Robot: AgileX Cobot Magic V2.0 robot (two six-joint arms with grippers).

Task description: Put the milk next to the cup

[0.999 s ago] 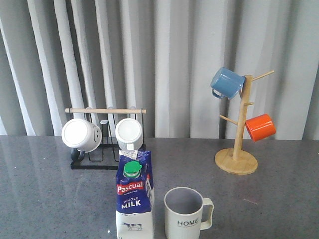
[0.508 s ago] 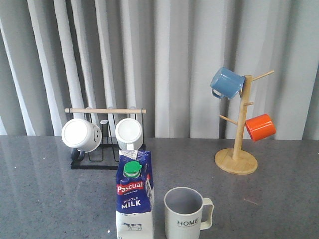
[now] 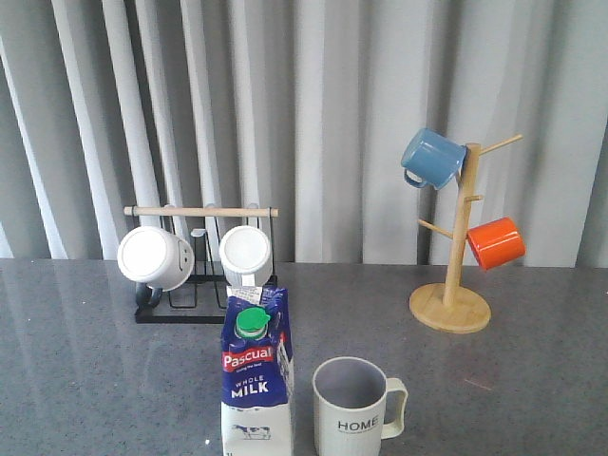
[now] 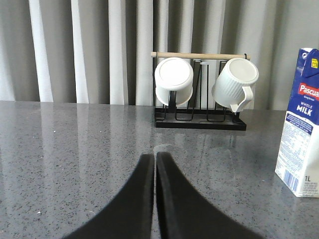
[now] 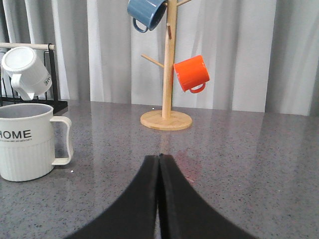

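Note:
The milk carton (image 3: 256,375), blue and white with a green cap and red "Pascual" band, stands upright at the table's front, just left of the white "HOME" cup (image 3: 351,408), a small gap between them. The carton also shows in the left wrist view (image 4: 301,124), and the cup in the right wrist view (image 5: 25,142). My left gripper (image 4: 155,155) is shut and empty over bare table, well away from the carton. My right gripper (image 5: 159,157) is shut and empty, apart from the cup. Neither arm shows in the front view.
A black rack with a wooden rail (image 3: 201,211) holds two white mugs (image 3: 155,257) behind the carton. A wooden mug tree (image 3: 454,285) at back right carries a blue mug (image 3: 432,159) and an orange mug (image 3: 496,242). Grey curtains close the back.

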